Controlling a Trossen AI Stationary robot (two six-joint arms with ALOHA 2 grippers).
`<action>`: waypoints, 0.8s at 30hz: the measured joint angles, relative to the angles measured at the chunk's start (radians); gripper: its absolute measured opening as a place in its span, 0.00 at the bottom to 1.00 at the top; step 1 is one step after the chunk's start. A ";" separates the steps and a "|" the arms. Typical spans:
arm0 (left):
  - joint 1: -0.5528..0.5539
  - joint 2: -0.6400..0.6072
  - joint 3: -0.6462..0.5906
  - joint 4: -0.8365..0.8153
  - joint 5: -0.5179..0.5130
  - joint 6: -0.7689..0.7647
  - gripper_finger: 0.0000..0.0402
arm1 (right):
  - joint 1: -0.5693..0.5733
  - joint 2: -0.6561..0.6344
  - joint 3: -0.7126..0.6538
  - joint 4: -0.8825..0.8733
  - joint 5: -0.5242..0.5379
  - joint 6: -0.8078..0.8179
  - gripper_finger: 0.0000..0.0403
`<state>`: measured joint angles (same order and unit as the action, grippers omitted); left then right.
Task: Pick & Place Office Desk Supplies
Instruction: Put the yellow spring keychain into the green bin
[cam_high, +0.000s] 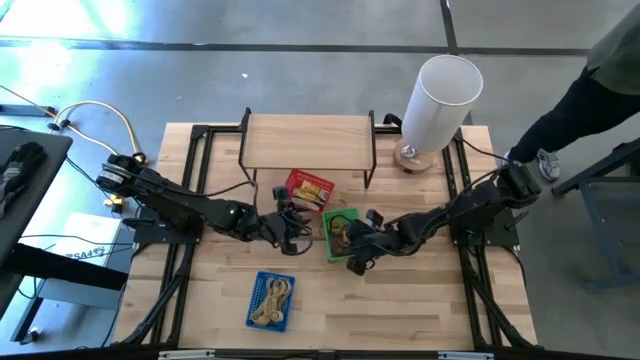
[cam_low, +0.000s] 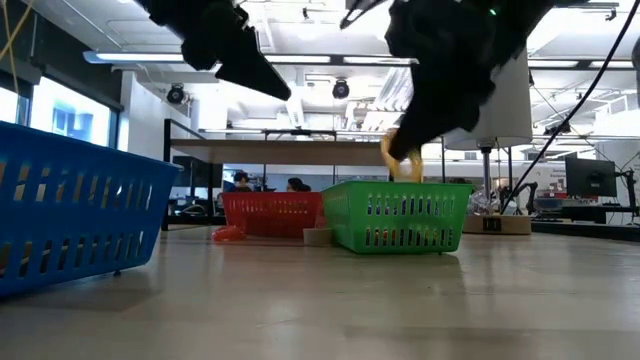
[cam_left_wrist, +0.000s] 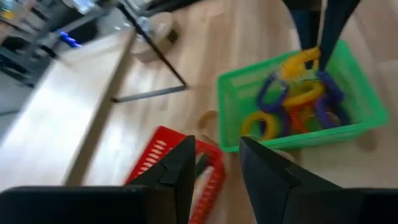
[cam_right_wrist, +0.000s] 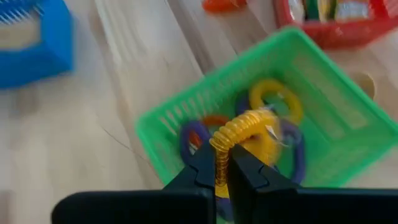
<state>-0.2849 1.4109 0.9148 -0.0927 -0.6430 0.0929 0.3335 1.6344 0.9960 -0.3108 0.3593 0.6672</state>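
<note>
My right gripper (cam_right_wrist: 222, 177) is shut on a yellow spiral loop (cam_right_wrist: 244, 129) above the green basket (cam_high: 339, 236). That basket holds more purple, yellow and orange loops (cam_left_wrist: 292, 106). In the low view the yellow loop (cam_low: 400, 155) hangs just over the basket's rim (cam_low: 395, 188). My left gripper (cam_left_wrist: 217, 171) stands open with nothing between its fingers, above the table near the red basket (cam_high: 308, 190), which holds yellow, green and white items. A tan band (cam_left_wrist: 208, 119) and an orange piece (cam_right_wrist: 224, 5) lie on the table beside the red basket. My right gripper pinches one stretch of the yellow spiral loop's coil (cam_right_wrist: 220, 163) between its two fingertips. The fingers slant down from the table's near right side. The rest of the loop arches out past the fingertips, lifted clear above the loops in the green basket.
A blue basket (cam_high: 270, 300) with tan bands stands near the table's front edge. A low wooden shelf (cam_high: 308, 140) on a black frame spans the far middle. A tall white cylinder (cam_high: 440, 95) stands at the far right. A person's legs (cam_high: 575, 105) show beyond the table's far right corner.
</note>
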 joint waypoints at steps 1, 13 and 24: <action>0.003 0.000 0.000 -0.003 0.023 -0.012 0.29 | -0.006 0.005 0.002 0.018 -0.008 -0.004 0.01; 0.028 0.000 0.000 -0.020 0.271 -0.094 0.29 | -0.079 0.068 0.002 0.061 -0.161 -0.092 0.02; 0.083 0.000 -0.001 -0.026 0.274 -0.128 0.29 | -0.078 0.075 0.002 0.005 -0.125 -0.058 0.02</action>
<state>-0.2021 1.4109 0.9142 -0.1182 -0.3690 -0.0352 0.2550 1.7096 0.9977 -0.3056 0.2341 0.6095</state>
